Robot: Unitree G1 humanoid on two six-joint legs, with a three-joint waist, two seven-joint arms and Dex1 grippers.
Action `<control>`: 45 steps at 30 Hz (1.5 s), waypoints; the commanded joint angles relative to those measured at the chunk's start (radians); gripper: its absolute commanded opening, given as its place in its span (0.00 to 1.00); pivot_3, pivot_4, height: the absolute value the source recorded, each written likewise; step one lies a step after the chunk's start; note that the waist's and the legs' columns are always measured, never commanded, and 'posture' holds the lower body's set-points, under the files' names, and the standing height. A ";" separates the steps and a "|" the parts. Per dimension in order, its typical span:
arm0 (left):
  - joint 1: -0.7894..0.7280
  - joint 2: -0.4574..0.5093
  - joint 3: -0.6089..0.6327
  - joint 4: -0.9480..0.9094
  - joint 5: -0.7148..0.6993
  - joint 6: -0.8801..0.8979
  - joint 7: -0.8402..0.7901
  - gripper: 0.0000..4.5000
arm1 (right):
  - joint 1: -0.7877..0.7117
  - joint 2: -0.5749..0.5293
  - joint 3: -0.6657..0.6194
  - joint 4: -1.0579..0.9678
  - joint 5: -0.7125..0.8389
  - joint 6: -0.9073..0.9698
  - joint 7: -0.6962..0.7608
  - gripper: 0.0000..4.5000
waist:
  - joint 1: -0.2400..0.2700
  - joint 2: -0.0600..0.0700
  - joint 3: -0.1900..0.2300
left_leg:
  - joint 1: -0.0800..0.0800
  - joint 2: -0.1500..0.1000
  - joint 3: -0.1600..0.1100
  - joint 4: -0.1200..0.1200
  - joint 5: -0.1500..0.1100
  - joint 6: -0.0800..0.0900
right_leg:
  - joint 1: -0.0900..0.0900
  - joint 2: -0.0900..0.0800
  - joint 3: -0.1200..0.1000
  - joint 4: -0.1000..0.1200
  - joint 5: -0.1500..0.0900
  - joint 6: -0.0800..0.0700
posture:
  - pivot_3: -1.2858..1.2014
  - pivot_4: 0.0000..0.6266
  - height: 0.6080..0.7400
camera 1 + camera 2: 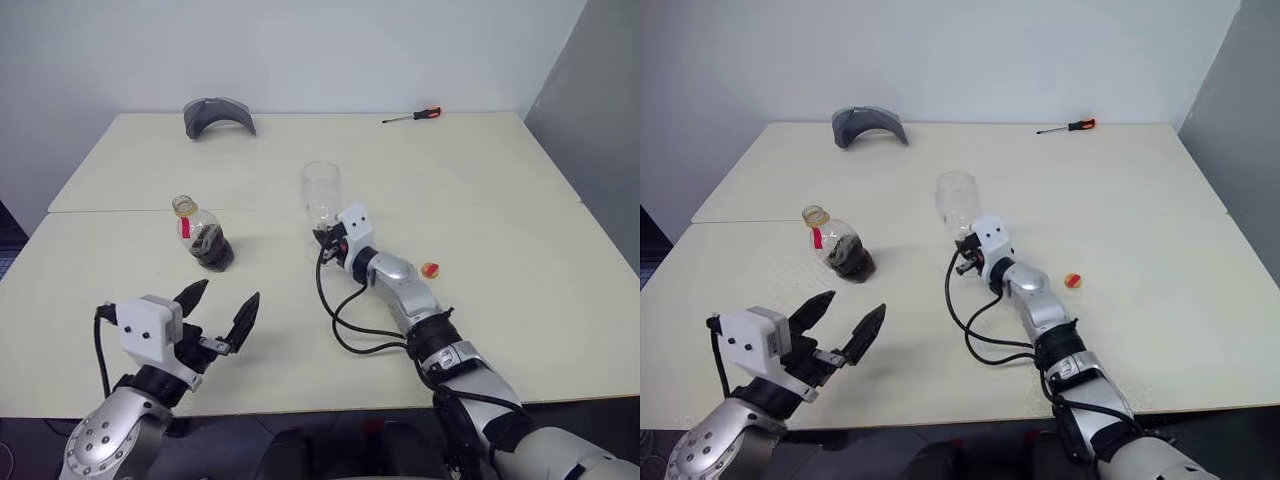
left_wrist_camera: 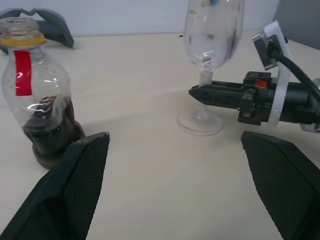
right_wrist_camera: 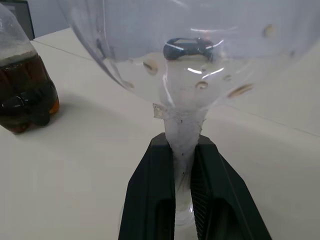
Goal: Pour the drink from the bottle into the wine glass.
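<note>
The bottle (image 1: 205, 240) stands upright on the left half of the table, with a red strip on its neck, a yellow ring at its open mouth and the dark drink (image 2: 47, 137) in its belly. To its right stands the clear wine glass (image 1: 322, 190) on its foot. My right gripper (image 3: 182, 142) is shut on the glass's thin stem just under the bowl, and the fingers lie level. My left gripper (image 1: 229, 292) hovers open near the table's front edge, in front of the bottle, with nothing between its fingers.
A grey curved object (image 1: 218, 115) lies at the back left and a red-handled screwdriver (image 1: 412, 116) at the back right. A small red and yellow round thing (image 1: 430, 270) sits right of my right forearm. My right arm's black cable (image 1: 345, 330) loops above the table (image 1: 520, 220).
</note>
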 commanded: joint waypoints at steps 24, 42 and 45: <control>-0.053 0.018 0.032 -0.021 -0.025 0.043 0.039 1.00 | 0.226 -0.193 0.015 -0.442 0.076 0.163 0.240 1.00 | 0.008 0.000 0.001 | 0.000 0.000 0.000 -0.001 0.000 -0.001 | 0.000 0.000 0.000 -0.001 0.000 0.000 | 0.52 0.24 1.00; -0.115 -0.110 0.024 0.175 0.252 -0.067 0.251 1.00 | 0.532 -0.730 -0.172 -1.241 0.764 0.732 0.603 1.00 | 0.008 -0.010 0.013 | 0.000 0.000 -0.003 -0.003 0.000 0.000 | 0.002 0.002 -0.002 -0.003 -0.001 0.001 | 0.52 0.24 1.00; -0.156 -0.111 0.032 0.217 0.260 -0.081 0.245 1.00 | 0.509 -0.681 -0.162 -1.237 0.785 0.734 0.545 1.00 | 0.010 -0.012 0.015 | -0.001 0.000 -0.003 -0.002 0.000 0.000 | 0.001 0.001 -0.002 -0.003 -0.001 0.001 | 0.52 0.24 1.00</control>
